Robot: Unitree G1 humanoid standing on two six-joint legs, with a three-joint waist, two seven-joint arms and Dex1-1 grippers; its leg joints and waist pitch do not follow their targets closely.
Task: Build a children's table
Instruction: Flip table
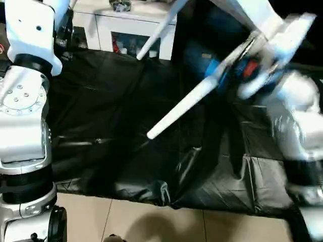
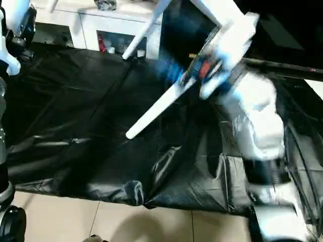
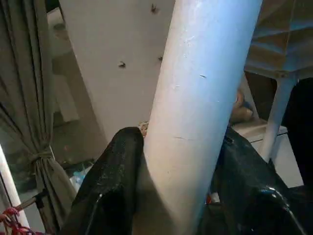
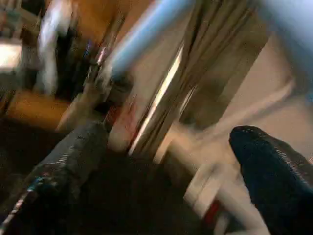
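The children's table is held up in the air and tilted. Its white tabletop (image 1: 255, 17) is at the top right, and two white legs slant down from it, one long leg (image 1: 184, 110) over the work table and another leg (image 1: 157, 34) behind. In the left wrist view my left gripper (image 3: 181, 169) is shut on a thick white leg (image 3: 205, 83), a black finger (image 3: 115, 181) on each side; the ribbed underside (image 3: 288, 39) shows beyond. My right gripper (image 4: 171, 166) is open, its fingers (image 4: 73, 156) wide apart with nothing between them. My right arm (image 1: 298, 116) is blurred under the tabletop.
The black-draped work table (image 1: 116, 131) fills the middle, its front edge near the tiled floor (image 1: 151, 222). A white glass-door cabinet (image 1: 126, 33) stands behind it. My left arm (image 1: 22, 101) rises along the left. A curtain (image 3: 29, 98) hangs in the left wrist view.
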